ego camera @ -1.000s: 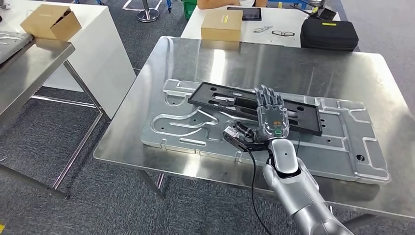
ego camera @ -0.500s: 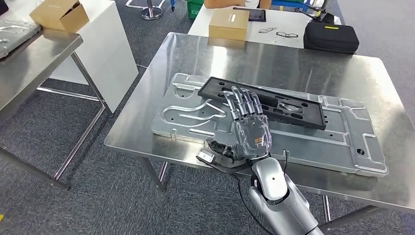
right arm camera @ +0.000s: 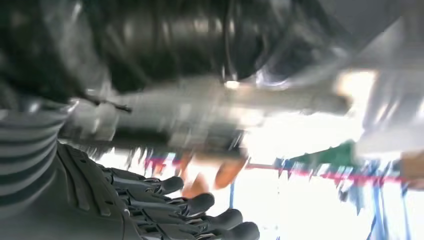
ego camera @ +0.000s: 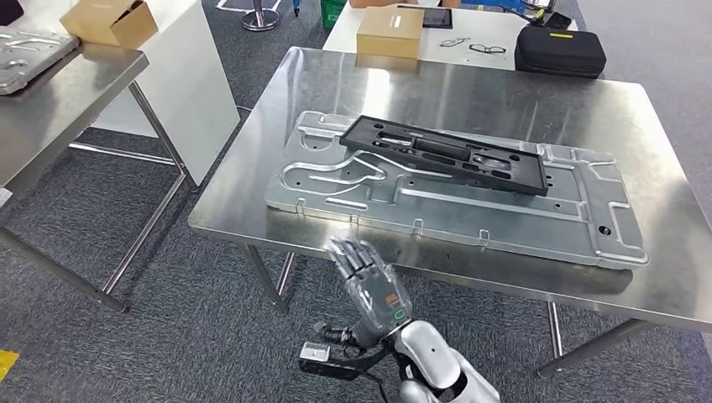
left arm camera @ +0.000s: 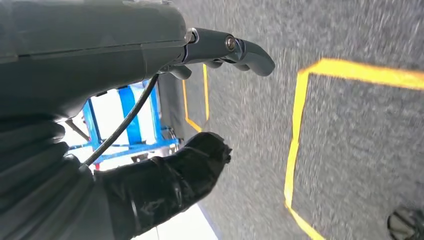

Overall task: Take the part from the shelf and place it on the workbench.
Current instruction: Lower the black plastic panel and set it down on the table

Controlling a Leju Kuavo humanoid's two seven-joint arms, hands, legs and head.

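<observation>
The black flat part (ego camera: 445,154) lies at a slant on a large silver stamped plate (ego camera: 336,180) on the steel workbench (ego camera: 504,92). Nothing touches it. My right hand (ego camera: 369,285) hangs in front of and below the workbench's near edge, fingers stretched out and holding nothing. In the blurred right wrist view the same hand's dark fingers (right arm camera: 200,202) are stretched out in front of the table. In the left wrist view my left hand (left arm camera: 125,60) hangs over grey carpet, thumb and fingers apart, with nothing in it.
A cardboard box (ego camera: 390,31), glasses (ego camera: 487,49) and a black case (ego camera: 560,52) sit on the white table behind the workbench. At the left stands a steel shelf table with another silver plate (ego camera: 25,59) and a box (ego camera: 109,21). Yellow tape (left arm camera: 295,135) marks the floor.
My right hand has drawn back from the black part, come off the workbench and dropped below its near edge. The part stays on the plate. The camera has shifted slightly.
</observation>
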